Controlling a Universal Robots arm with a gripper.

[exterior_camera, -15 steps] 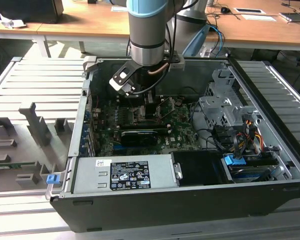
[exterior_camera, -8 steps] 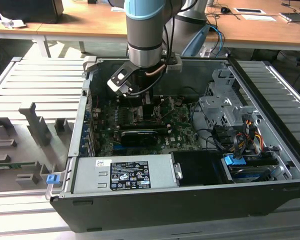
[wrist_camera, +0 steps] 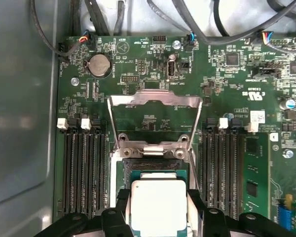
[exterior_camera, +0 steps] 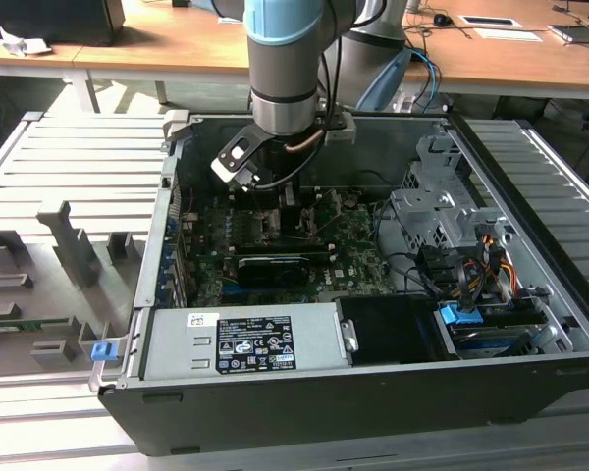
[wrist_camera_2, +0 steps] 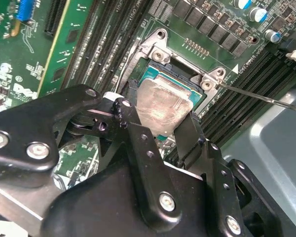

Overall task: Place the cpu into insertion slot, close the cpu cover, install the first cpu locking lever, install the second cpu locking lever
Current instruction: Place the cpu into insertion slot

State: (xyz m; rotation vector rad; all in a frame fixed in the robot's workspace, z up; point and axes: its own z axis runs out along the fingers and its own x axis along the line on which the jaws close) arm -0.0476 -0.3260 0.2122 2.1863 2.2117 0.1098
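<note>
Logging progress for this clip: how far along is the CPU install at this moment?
Nothing looks finished yet. In hand: the gripper grips the cpu over the socket; whether it is seated I cannot tell. Left: the cpu cover stands flipped open, and a locking lever sticks out unlatched.

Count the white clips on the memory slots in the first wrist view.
4: two clips at the slot ends on one side of the raised cover, two on the other. The gripper holding the chip may hide more.
</note>
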